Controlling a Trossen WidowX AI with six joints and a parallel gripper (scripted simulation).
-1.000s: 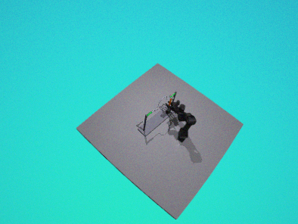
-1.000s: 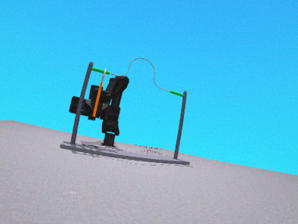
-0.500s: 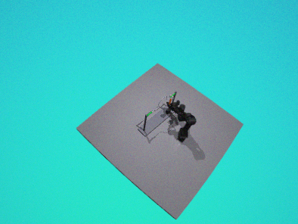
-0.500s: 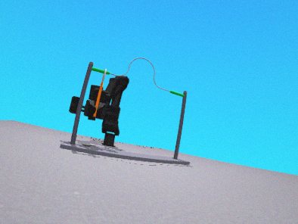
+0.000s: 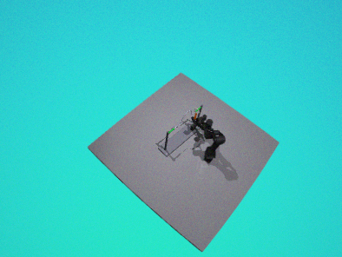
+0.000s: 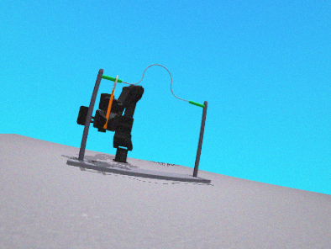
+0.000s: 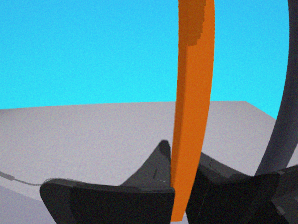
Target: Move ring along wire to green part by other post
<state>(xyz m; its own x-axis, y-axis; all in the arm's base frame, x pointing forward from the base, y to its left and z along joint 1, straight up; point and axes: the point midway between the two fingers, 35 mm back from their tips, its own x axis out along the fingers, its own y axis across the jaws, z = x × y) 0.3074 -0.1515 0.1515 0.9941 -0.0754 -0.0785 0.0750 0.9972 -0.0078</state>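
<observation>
The orange handle (image 5: 195, 116) (image 6: 110, 105) (image 7: 192, 100) hangs down from the pale ring (image 6: 116, 80), which is seen nearly edge-on. The ring is on the green part (image 6: 107, 77) beside the left post (image 6: 91, 113) in the exterior view, near that part's inner end. My gripper (image 7: 170, 146) (image 6: 107, 120) is shut on the lower part of the handle. The other green part (image 5: 171, 130) (image 6: 197, 103) is beside the right post (image 6: 201, 139). The thin grey wire (image 6: 156, 65) dips, arches high and drops between them. The ring is out of the wrist view.
The near post (image 7: 293, 75) curves along the right side of the wrist view, beside the right finger. Both posts stand on a flat grey base (image 6: 143, 172). The arm (image 5: 217, 139) stands behind the wire in the exterior view.
</observation>
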